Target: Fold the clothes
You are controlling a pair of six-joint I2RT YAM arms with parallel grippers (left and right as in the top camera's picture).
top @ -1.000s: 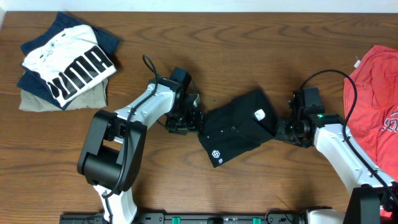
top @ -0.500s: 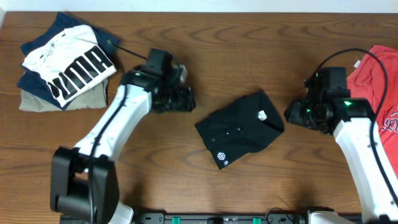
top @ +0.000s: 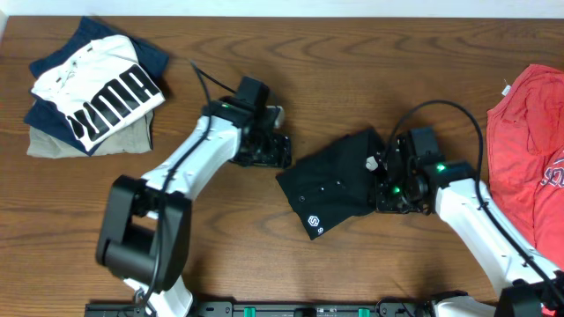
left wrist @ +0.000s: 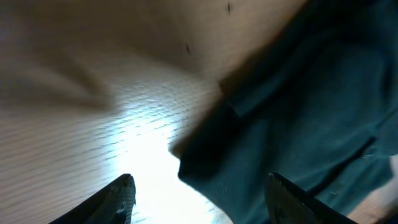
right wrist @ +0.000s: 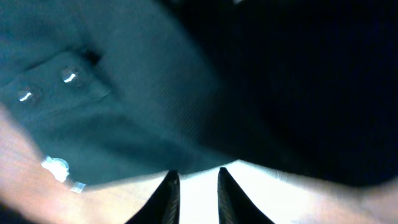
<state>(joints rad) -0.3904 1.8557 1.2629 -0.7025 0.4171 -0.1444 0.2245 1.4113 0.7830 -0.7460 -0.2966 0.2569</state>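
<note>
One black T-shirt [top: 339, 180] is laid between two grippers; the left gripper [left wrist: 200, 183] is opened wide, the right gripper [right wrist: 194, 177] barely.

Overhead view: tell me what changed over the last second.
Both arms backed away from the black T-shirt, then returned. The left gripper now sits just off its left corner, fingers apart. The right gripper is at its right edge, further left than before. Neither visibly holds cloth. The shirt stayed folded in roughly the same place. The PUMA pile and red shirt did not move.
</note>
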